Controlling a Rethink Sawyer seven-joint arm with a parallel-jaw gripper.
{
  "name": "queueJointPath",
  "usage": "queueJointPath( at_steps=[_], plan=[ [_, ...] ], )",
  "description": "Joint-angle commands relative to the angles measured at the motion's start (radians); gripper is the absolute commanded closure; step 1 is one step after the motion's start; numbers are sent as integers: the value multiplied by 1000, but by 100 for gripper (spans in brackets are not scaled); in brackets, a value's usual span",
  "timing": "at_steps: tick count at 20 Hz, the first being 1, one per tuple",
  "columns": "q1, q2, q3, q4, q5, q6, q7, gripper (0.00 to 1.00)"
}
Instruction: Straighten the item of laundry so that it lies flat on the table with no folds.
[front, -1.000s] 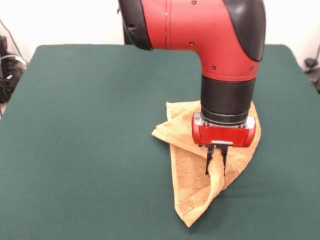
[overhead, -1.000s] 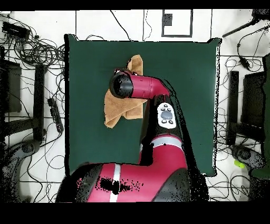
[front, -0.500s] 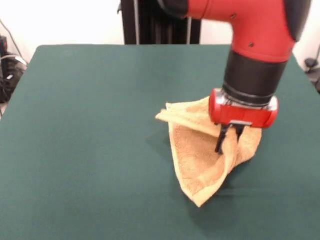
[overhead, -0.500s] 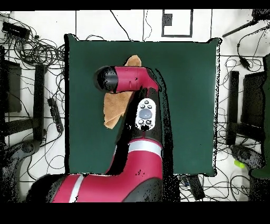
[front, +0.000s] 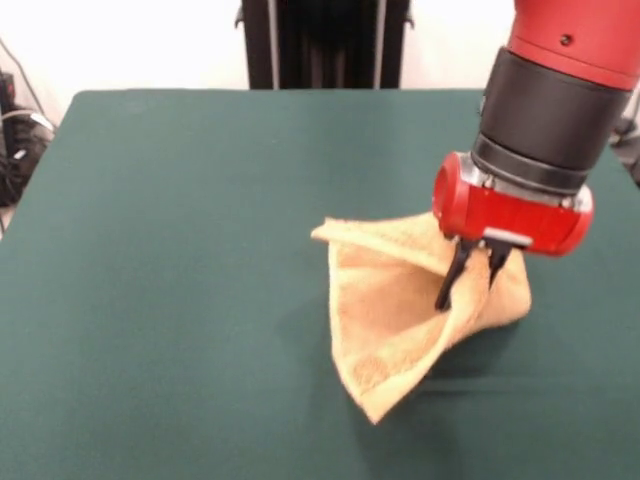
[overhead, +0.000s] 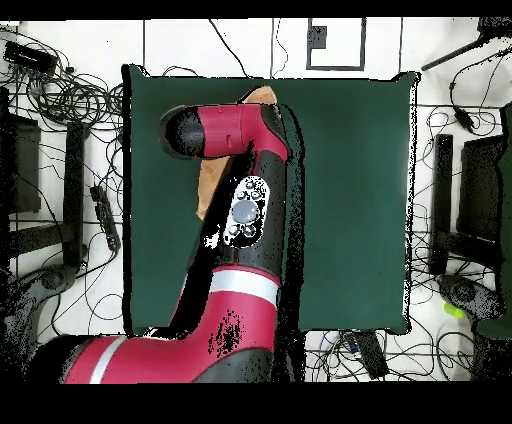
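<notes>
Orange-yellow terry-cloth towel (front: 400, 305) sits right of centre on the dark green felt worktop (front: 170, 250), bunched into a folded, tent-like wedge, one corner pointing toward the camera. Red-and-black arm's end effector (front: 468, 285) clenched on a raised ridge of the cloth, part of it lifted. Overhead, the arm hides most of the towel; only slivers show. Judged soft, light, limp: it will drape and drag, not slide stiffly. Best hold likely an outer corner or hem, not mid-fold.
</notes>
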Motion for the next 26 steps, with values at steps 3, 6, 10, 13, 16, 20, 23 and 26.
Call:
queueJointPath(
  at_steps=[3, 6, 10, 13, 16, 20, 23, 26],
  plan=[
    [-31, 248, -95, -390, 124, 2, 442, 100],
    [-69, 358, -150, -570, 152, 44, 479, 100],
    [-86, 388, -86, -605, 195, 132, 413, 100],
    [-81, 408, -112, -624, 207, 151, 436, 100],
    [-90, 440, -165, -686, 231, 197, 485, 100],
    [-115, 483, -197, -765, 312, 308, 471, 100],
    [-124, 474, -154, -758, 386, 401, 393, 100],
    [-132, 465, -143, -757, 448, 472, 333, 100]
  ],
)
